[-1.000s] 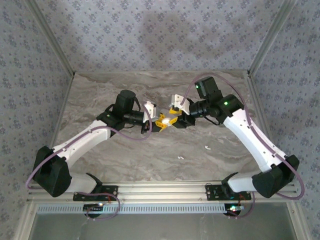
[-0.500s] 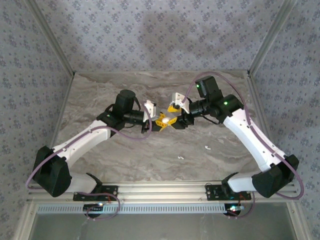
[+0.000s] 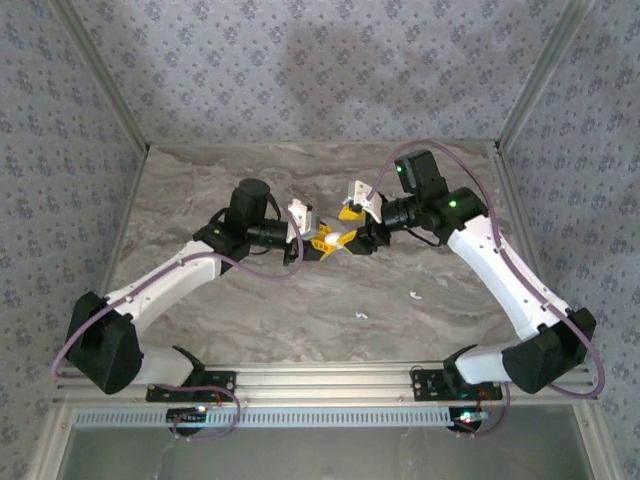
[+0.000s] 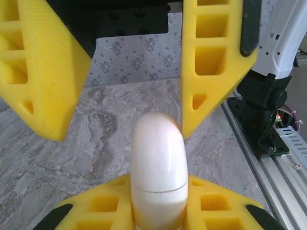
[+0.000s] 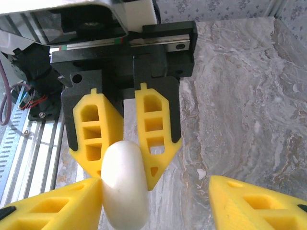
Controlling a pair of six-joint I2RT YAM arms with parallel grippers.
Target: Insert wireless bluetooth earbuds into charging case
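The white oval charging case (image 4: 158, 167) has its lid closed, and a thin seam runs across it. My left gripper (image 4: 158, 213) is shut on its lower end and holds it above the table, mid-table in the top view (image 3: 325, 240). My right gripper (image 5: 156, 184) faces it, open; its left finger rests against the case (image 5: 123, 187) and its right finger stands far off. From above, the right gripper (image 3: 347, 227) is just right of the case. Two tiny white earbuds (image 3: 415, 296) (image 3: 361, 316) lie on the marble in front.
The marble tabletop (image 3: 220, 180) is walled on three sides by patterned panels. An aluminium rail (image 3: 330, 378) with both arm bases runs along the near edge. The right arm's base and rail (image 4: 268, 124) stand close at the right of the left wrist view.
My right gripper has opened wider beside the case, its far finger swinging away. The left gripper keeps its hold on the case and has barely moved.
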